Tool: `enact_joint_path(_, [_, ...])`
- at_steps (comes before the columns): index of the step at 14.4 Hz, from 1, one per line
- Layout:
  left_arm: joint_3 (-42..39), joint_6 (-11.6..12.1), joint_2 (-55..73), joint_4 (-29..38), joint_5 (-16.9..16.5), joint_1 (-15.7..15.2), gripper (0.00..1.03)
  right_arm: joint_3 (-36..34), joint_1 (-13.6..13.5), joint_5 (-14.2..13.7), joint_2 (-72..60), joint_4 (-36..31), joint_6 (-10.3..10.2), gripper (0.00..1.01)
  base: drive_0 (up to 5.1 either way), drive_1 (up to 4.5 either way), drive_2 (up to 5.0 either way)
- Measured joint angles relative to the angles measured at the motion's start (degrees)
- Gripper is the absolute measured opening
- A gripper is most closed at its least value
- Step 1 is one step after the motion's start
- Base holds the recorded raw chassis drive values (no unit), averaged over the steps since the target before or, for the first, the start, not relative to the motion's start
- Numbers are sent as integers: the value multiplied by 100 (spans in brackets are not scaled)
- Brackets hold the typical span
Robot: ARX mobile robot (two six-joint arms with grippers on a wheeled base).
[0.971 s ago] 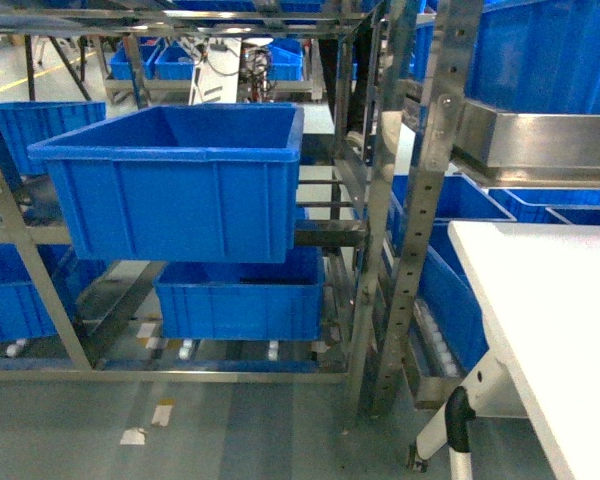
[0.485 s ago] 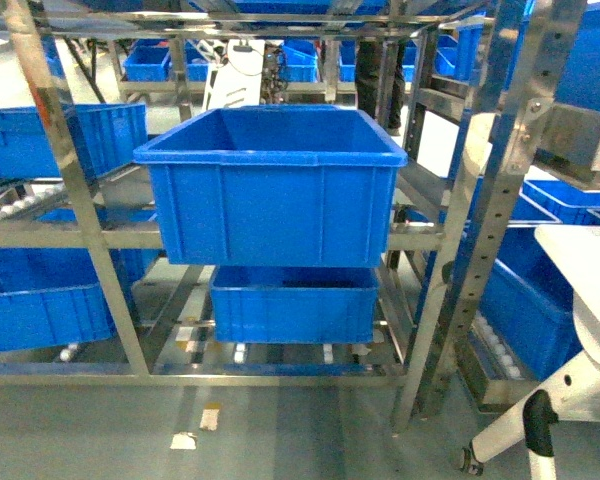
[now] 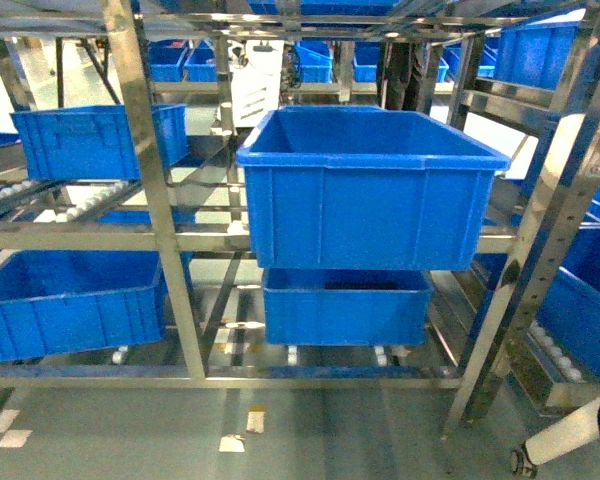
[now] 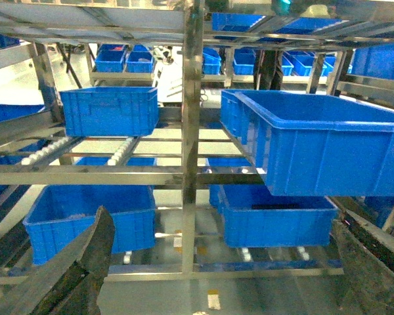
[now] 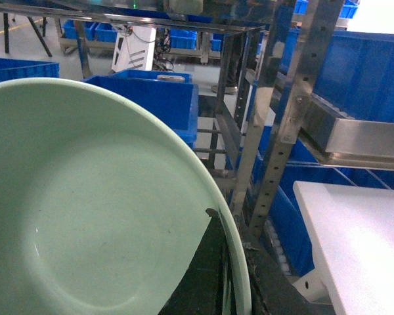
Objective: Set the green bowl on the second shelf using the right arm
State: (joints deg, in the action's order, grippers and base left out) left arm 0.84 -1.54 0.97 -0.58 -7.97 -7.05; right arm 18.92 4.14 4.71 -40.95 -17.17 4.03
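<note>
Head view: stainless-steel rack [image 3: 150, 215] with perforated uprights fills the frame. Large deep blue crate [image 3: 368, 190] sits on the second shelf [image 3: 100, 238], open top facing up, inner walls visible from this angle. Directly below it, a lower blue crate [image 3: 345, 305] on the bottom tier. To the left, a smaller blue crate [image 3: 95, 140] rests on a sloping roller track, and another wide blue crate [image 3: 70, 303] sits under it. Further rows of blue crates behind. Grey floor [image 3: 310, 430] with a few pale scraps on it. Neither arm nor the bowl shows in this view.

Left wrist view: same rack from lower left; the large crate appears at right, overhanging its shelf rail. Left gripper [image 4: 223, 275]: two dark fingers [image 4: 85, 262] at the lower corners of the frame, spread wide apart, nothing between them.

Right wrist view: green bowl [image 5: 85, 216] fills the left and centre of the frame, pale mint, smooth inside, concave side toward the camera, held up in the air, well apart from the crates. Right gripper [image 5: 213, 269]: a dark finger lies against the inside of the bowl at its rim, clamped on the rim. White bench [image 5: 361, 243] at lower right, beside a rack upright. Bowl not on the second shelf.
</note>
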Motion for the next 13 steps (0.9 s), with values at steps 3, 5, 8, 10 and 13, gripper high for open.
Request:
enact_joint_path(3, [0, 0, -2, 13, 2, 0, 98, 0, 0, 0, 9, -2, 0, 2, -495, 250, 250])
enact_joint_path(5, [0, 0, -2, 11, 0, 0, 98, 0, 0, 0, 20, -11, 0, 2, -420, 205, 205])
enact_joint_path(8, [0, 0, -2, 4, 28, 0, 98, -2, -2, 46, 20, -24, 0, 2, 0, 0, 0])
enact_joint_path(10, [0, 0, 0, -4, 22, 0, 98, -2, 4, 2, 15, 2, 0, 2, -2, 213, -216])
enact_joint_path(13, [0, 0, -2, 11, 17, 0, 98, -2, 4, 2, 4, 2, 0, 2, -2, 426, -429])
